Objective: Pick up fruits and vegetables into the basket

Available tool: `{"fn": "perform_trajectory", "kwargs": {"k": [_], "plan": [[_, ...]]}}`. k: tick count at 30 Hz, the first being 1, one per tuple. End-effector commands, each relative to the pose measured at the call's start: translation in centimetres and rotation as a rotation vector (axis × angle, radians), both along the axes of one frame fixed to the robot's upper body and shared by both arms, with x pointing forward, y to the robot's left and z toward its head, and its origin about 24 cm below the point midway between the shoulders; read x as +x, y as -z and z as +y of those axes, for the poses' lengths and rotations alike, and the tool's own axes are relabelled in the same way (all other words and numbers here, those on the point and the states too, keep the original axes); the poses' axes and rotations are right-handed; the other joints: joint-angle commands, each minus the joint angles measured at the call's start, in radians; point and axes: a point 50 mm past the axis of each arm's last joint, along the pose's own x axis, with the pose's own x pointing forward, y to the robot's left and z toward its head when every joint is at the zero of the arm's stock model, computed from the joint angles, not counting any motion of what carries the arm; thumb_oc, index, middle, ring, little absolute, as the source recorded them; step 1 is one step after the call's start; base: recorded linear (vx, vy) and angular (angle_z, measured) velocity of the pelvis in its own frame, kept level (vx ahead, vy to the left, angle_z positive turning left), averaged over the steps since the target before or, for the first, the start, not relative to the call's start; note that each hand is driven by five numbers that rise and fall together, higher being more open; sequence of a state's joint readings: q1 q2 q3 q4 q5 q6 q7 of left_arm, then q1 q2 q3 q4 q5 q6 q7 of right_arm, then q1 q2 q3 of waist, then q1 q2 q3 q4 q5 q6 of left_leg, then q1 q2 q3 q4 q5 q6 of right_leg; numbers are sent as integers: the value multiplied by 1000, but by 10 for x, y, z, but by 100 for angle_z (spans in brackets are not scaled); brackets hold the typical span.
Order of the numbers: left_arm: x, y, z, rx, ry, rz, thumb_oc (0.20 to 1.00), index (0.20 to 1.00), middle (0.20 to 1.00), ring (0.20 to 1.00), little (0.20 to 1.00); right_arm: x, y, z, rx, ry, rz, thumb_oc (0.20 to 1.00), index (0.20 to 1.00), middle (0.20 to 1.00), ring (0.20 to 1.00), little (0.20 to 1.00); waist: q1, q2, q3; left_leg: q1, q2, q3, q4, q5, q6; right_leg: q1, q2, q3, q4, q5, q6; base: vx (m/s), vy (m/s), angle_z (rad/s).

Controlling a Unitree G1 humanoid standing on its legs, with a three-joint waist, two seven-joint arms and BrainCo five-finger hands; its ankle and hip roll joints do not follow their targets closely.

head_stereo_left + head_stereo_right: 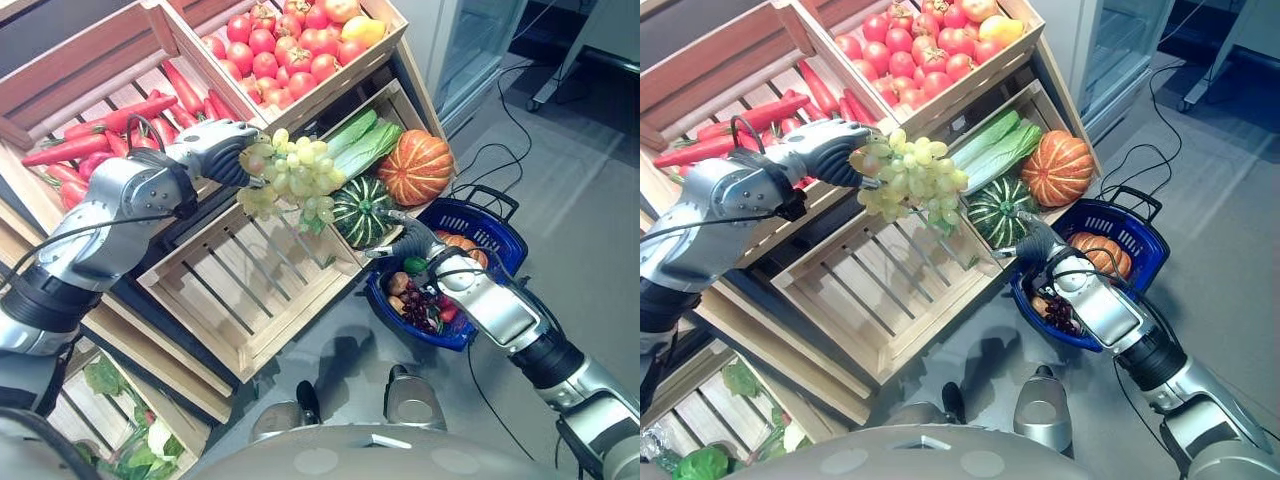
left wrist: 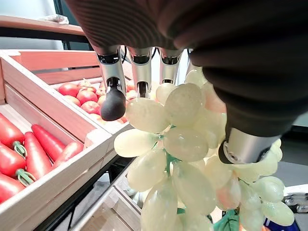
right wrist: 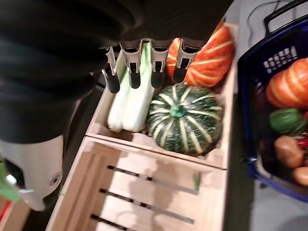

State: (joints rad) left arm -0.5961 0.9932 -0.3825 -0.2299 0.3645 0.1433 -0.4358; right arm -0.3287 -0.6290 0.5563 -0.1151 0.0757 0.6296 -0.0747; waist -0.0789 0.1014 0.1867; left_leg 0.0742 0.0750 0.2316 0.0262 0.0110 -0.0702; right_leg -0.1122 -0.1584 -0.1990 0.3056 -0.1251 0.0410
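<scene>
- Left hand (image 1: 228,150): fingers and thumb curled round a bunch of pale green, glossy, oval grapes (image 1: 292,175), held in the air over a slatted wooden crate (image 1: 235,280).
- Right hand (image 1: 408,238): fingers straight, holding nothing, just beside a ribbed green squash (image 1: 362,210).
- Blue plastic basket (image 1: 490,228): under that hand's wrist, partly filled.

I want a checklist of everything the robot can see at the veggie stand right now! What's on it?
Surface: slatted wooden crate, nothing in it, on a tiered wooden stand.
Job's things: bunch of pale green grapes held in the air above that crate; blue plastic basket on the grey floor, already holding a small orange pumpkin and other produce.
Clutter: dark green striped squash, big orange pumpkin and pale green leafy stalks share one crate; red tomatoes; long red peppers.
Hands: left hand curled round the grapes; right hand open, over the basket's edge by the squash.
Cables: black cables on the floor.
Surroundings: glass-fronted cabinet.
</scene>
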Motion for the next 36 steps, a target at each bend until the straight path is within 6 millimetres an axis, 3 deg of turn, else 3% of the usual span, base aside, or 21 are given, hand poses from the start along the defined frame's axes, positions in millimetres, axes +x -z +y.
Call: {"fn": "perform_trajectory", "kwargs": {"k": [1, 4, 8, 16, 27, 36], "plan": [[-5, -53, -3, -32, 45, -200, 200, 200, 200, 200, 200, 14, -23, 31, 104, -63, -145, 1000, 1000, 1000, 1000, 1000, 0, -27, 15, 15, 20, -8, 75, -74, 12, 127, -44, 48, -140, 65, 99, 0, 0, 0], [-2, -51, -15, -30, 91, -175, 200, 200, 200, 200, 200, 19, -16, 45, 194, -3, -172, 1000, 1000, 1000, 1000, 1000, 9, -22, 9, 20, 17, -14, 69, -72, 10, 137, -44, 43, -148, 66, 97, 0, 0, 0], [3, -50, -27, -14, 110, -173, 200, 200, 200, 200, 200, 22, -24, 64, 351, 4, -206, 1000, 1000, 1000, 1000, 1000, 10, -14, 4, 24, 14, -19, 63, -71, 7, 145, -43, 41, -155, 67, 98, 0, 0, 0], [4, -55, -41, -80, 170, -165, 200, 200, 200, 200, 200, 14, -56, 101, 548, -251, -244, 1000, 1000, 1000, 1000, 1000, 21, -10, -10, 28, 14, -21, 61, -66, 4, 157, -48, 32, -164, 69, 100, 0, 0, 0], [1, -49, -38, -128, 192, -126, 200, 200, 200, 200, 200, -1, -86, 109, 612, -410, -341, 1000, 1000, 1000, 1000, 1000, 32, -20, -23, 36, 20, -26, 58, -64, 3, 171, -48, 25, -171, 69, 99, 13, -6, 6], [-2, -46, -38, -149, 205, -134, 200, 200, 200, 200, 200, 3, -87, 107, 641, -342, -336, 1000, 1000, 1000, 1000, 1000, 36, -27, -20, 39, 21, -24, 57, -63, 6, 172, -47, 22, -173, 71, 95, 0, 0, 0]]}}
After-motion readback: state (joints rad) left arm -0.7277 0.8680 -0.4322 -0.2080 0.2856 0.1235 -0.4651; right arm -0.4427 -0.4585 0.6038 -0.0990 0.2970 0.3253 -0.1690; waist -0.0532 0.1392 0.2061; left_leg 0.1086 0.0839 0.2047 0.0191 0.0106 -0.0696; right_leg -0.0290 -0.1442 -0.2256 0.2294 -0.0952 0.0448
